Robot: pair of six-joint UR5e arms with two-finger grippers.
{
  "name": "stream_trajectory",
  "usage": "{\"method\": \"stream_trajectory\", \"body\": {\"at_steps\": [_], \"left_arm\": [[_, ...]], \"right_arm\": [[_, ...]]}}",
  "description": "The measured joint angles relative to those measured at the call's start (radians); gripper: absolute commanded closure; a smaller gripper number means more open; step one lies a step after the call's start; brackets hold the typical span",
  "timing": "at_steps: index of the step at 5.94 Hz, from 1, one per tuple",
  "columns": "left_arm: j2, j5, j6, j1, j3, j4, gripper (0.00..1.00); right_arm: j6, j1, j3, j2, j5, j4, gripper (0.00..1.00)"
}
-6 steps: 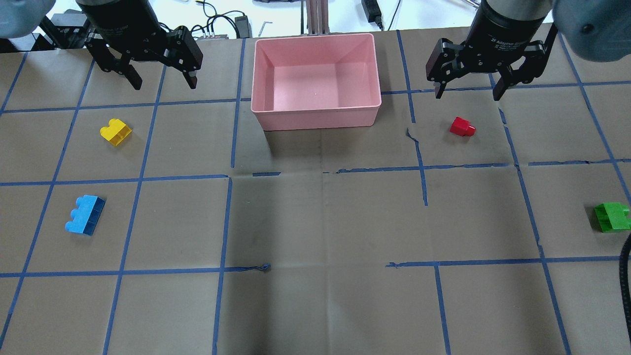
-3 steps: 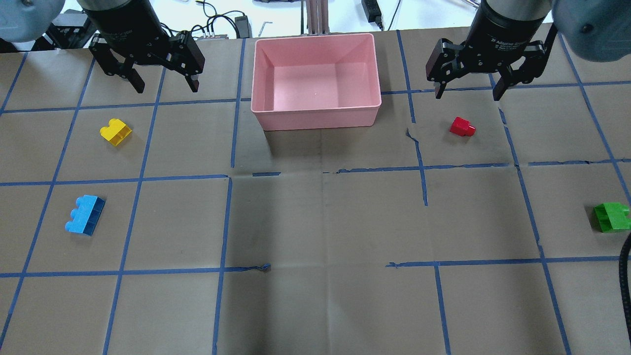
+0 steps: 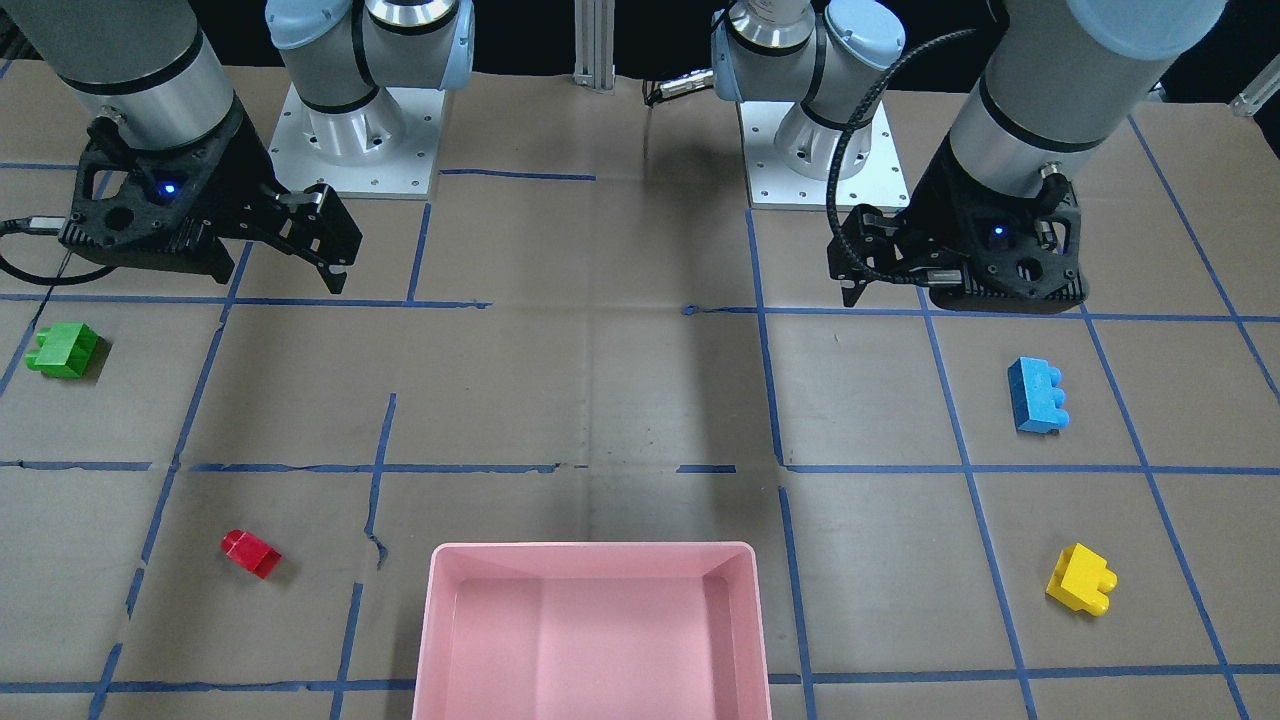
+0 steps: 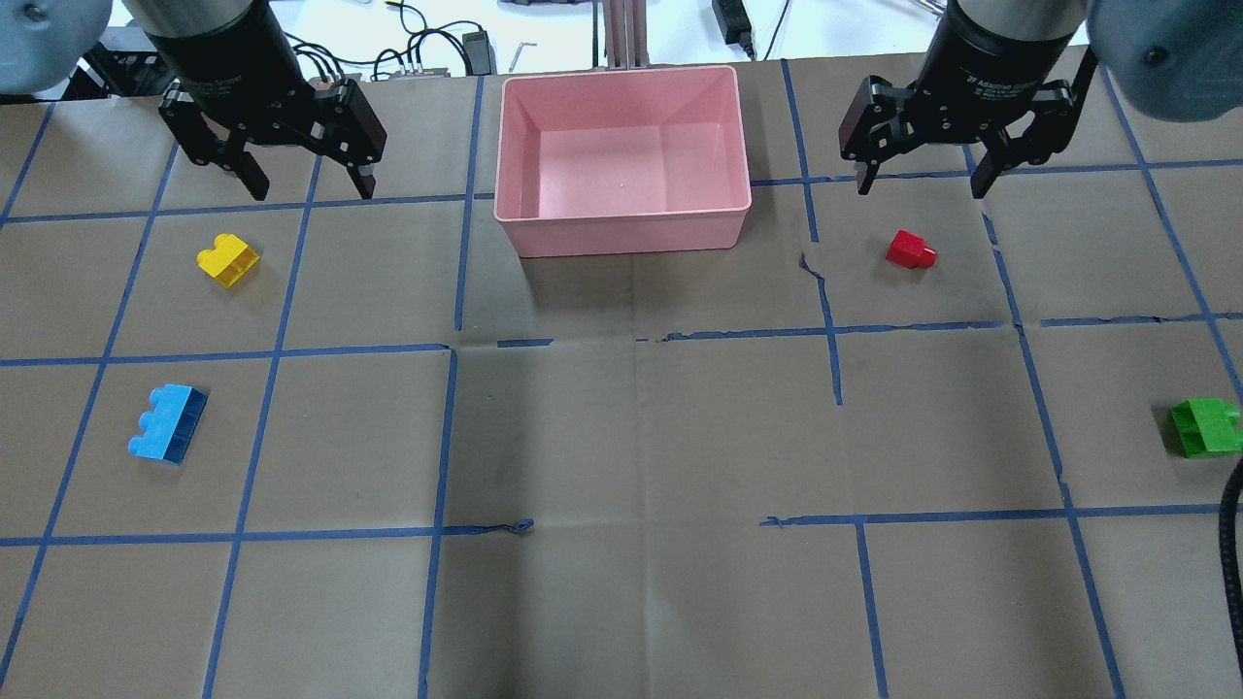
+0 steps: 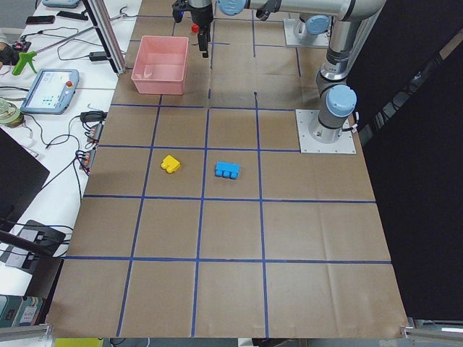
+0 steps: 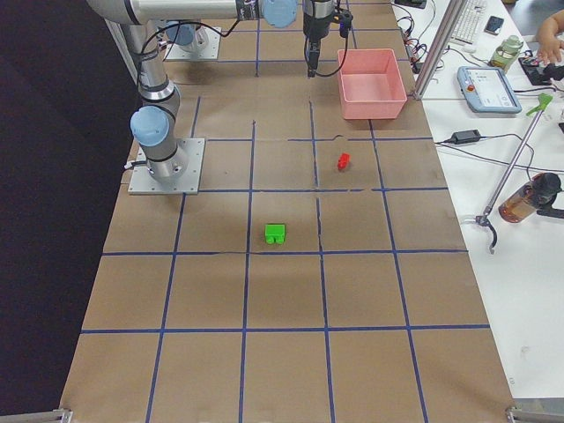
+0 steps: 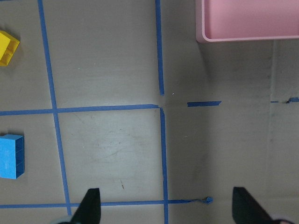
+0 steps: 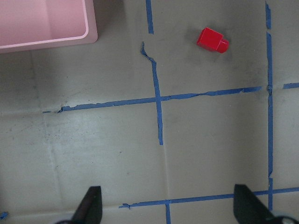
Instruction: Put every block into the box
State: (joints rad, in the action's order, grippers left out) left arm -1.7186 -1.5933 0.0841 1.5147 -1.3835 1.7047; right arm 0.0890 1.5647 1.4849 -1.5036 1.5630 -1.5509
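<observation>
Box [image 4: 621, 231] at the far edge empty, pickup not begun. Left gripper [image 4: 311, 186] and right gripper [image 4: 921, 183] hang spread wide, unladen; next, I reckon, they drop onto blue brick and red brick [image 4: 910, 249].

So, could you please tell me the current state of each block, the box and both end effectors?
pink box: upright, empty.
yellow block: loose, outside the box.
blue block: loose, outside the box.
red block: loose, outside the box.
green block: loose, outside the box.
left end effector: open, holding nothing.
right end effector: open, holding nothing.
</observation>
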Motion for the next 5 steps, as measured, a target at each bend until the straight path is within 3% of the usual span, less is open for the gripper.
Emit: {"method": "stream_trajectory", "body": {"at_steps": [3,5], "left_arm": [[-0.041,-0.005,0.189,-0.228,-0.067,-0.024,0.02],[-0.093,-0.013,0.461,-0.399,-0.134,-0.113,0.02]], "right_arm": [[-0.048,-0.022,0.001,0.001,0.001,0.001,0.00],[-0.251,-0.157,0.003,0.000,0.002,0.005,0.00]]}}
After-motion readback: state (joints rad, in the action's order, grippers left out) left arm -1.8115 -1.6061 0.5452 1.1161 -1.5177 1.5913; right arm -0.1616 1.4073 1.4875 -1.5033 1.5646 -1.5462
